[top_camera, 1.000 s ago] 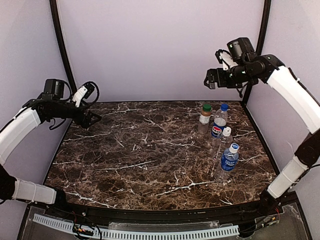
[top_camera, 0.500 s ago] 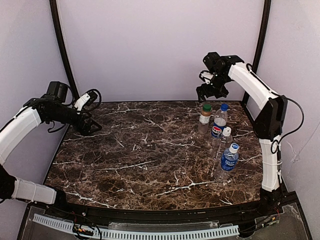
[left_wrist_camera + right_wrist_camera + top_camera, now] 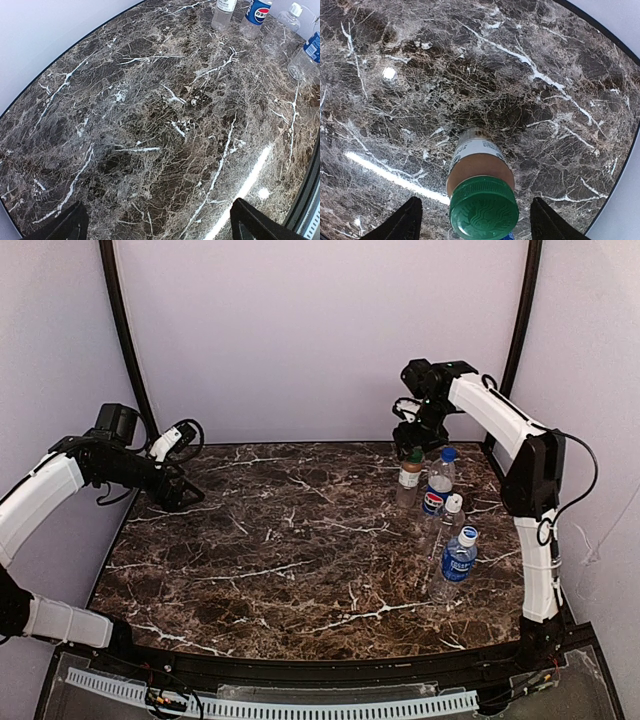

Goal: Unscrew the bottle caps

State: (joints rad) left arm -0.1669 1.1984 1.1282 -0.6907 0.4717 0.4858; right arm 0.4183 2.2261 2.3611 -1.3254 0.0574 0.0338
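Observation:
Four bottles stand upright at the right of the table. The brown-filled bottle (image 3: 409,478) with the green cap (image 3: 413,454) is farthest back. Beside it is the Pepsi bottle (image 3: 436,488) with a dark blue cap (image 3: 449,454), then the plain clear bottle (image 3: 451,523) with a white cap (image 3: 454,503), then the blue-label bottle (image 3: 458,562) with a white cap (image 3: 468,535). My right gripper (image 3: 414,439) is open, just above the green cap (image 3: 484,209), fingers either side and apart from it. My left gripper (image 3: 186,487) is open and empty at the far left.
The marble table (image 3: 300,540) has a black rim, with purple walls close behind and at both sides. The bottles also show at the top right of the left wrist view, the Pepsi bottle (image 3: 257,12) among them. A dark pole (image 3: 520,310) stands behind the right arm.
My right gripper has swung left and down from high at the back right to just over the green cap. My left gripper has dropped slightly and stayed at the far left.

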